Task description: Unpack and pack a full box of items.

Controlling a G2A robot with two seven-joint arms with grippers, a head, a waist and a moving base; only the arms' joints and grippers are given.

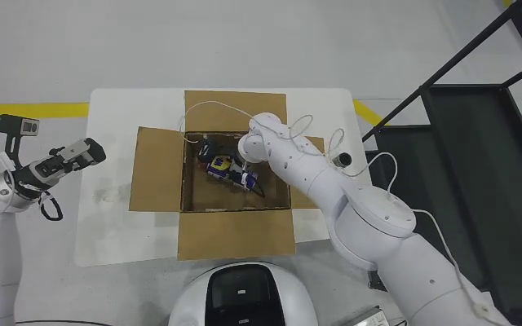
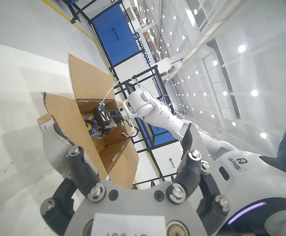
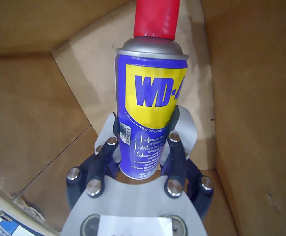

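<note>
Count, work surface: we log one white rectangular table [image 1: 114, 220]. On it we count one brown cardboard box [image 1: 232, 202] with four flaps [image 1: 236, 108], all folded outward.

Contents: we identify one blue-and-yellow metal spray can [image 3: 149, 107], which carries one red ribbed plastic cap [image 3: 156, 17]. A blue-and-white printed edge [image 3: 6, 221] shows in the right wrist view; we cannot tell its kind, so we leave it uncounted.

Grippers: we count two, the left gripper [image 2: 118, 131] and the right gripper [image 3: 146, 127]. Each has two dark fingers with pale tips [image 2: 192, 143].

Off the table: we count one dark metal platform frame [image 1: 465, 155].
</note>
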